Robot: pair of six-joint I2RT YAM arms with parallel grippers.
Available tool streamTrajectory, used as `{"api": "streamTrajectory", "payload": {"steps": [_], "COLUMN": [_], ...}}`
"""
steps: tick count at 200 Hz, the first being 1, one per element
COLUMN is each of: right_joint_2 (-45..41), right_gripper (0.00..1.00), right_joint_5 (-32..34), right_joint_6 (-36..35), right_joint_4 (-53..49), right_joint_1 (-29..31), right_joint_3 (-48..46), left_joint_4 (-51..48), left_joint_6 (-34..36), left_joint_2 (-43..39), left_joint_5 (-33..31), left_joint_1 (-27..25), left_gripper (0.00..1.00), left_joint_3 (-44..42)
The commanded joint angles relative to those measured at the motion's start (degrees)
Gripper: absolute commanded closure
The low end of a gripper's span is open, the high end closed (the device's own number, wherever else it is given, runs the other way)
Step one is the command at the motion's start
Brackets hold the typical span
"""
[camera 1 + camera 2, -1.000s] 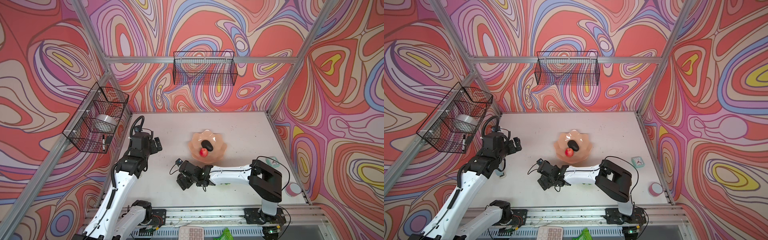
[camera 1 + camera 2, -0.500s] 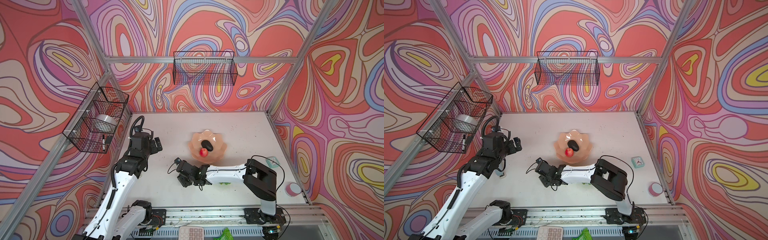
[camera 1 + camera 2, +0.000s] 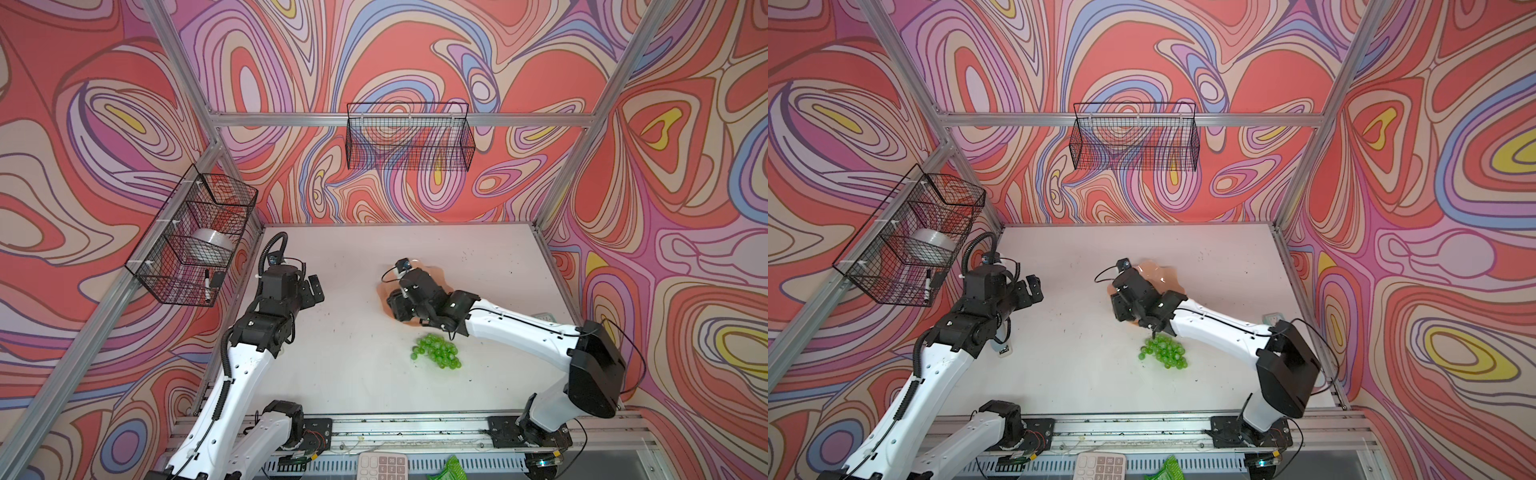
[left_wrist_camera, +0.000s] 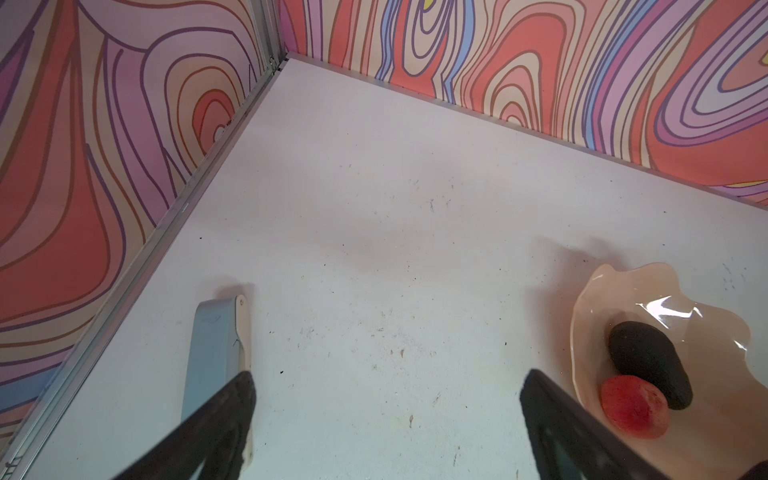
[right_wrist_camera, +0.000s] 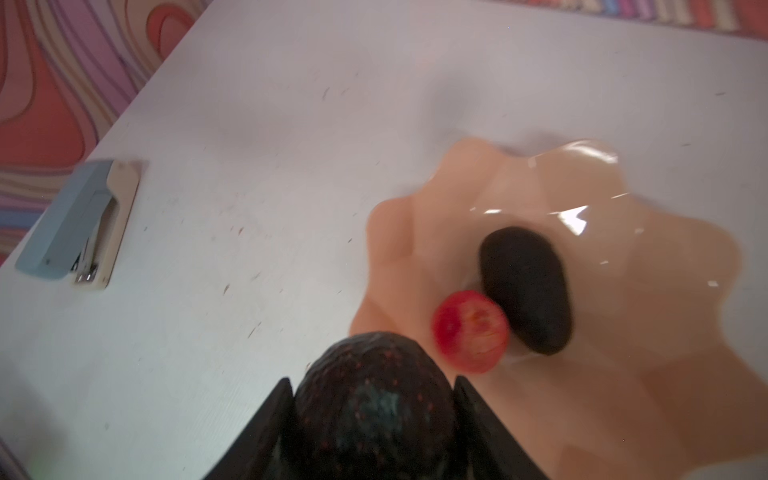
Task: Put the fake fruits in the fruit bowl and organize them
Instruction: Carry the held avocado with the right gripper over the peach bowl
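My right gripper (image 5: 372, 382) is shut on a dark pebbly avocado (image 5: 374, 399) and holds it at the edge of the peach-pink fruit bowl (image 5: 623, 208). Inside the bowl lie a second avocado (image 5: 525, 286) and a small red apple (image 5: 469, 330), touching each other. In both top views the right gripper (image 3: 399, 307) (image 3: 1125, 305) covers most of the bowl (image 3: 438, 276) (image 3: 1165, 274). The green grapes (image 3: 438, 353) (image 3: 1163, 353) lie on the table in front of the bowl. My left gripper (image 3: 313, 289) (image 4: 386, 378) is open and holds nothing, to the left of the bowl (image 4: 582, 316).
A blue stapler (image 4: 216, 345) (image 5: 79, 220) lies by the left wall. Black wire baskets hang on the back wall (image 3: 409, 141) and the left wall (image 3: 195, 237). A calculator (image 3: 384, 465) sits beyond the front rail.
My right gripper has shut on the avocado at the front left of the bowl and carried it back to the bowl's edge, uncovering the grapes. The left arm has not moved.
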Motion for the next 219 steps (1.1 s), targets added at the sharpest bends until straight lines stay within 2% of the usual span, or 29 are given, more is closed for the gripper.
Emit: {"api": "streamTrajectory", "payload": {"steps": [1, 32, 134, 219], "right_joint_2": [0.82, 2.79, 6.19, 8.92], "right_gripper": [0.53, 0.53, 0.53, 0.48], "right_joint_5": [2.49, 3.5, 4.81, 3.96], "right_joint_6": [0.36, 4.13, 24.82, 30.15], "right_joint_4": [-4.8, -4.54, 5.82, 8.66], "right_joint_1": [-5.84, -10.34, -10.94, -10.97], "right_joint_3": [0.12, -0.2, -9.0, -10.35], "left_joint_4": [-1.43, -1.52, -1.0, -0.45], "left_joint_6": [-0.61, -0.63, -1.34, -1.94], "left_joint_2": [-1.09, -1.53, -1.27, -1.14], "left_joint_5": [0.28, 0.12, 0.83, 1.94], "left_joint_1": [0.29, 0.29, 0.29, 0.29], "left_gripper": [0.0, 0.0, 0.0, 0.0], "left_joint_3": [-0.1, -0.29, -0.89, -1.21]}}
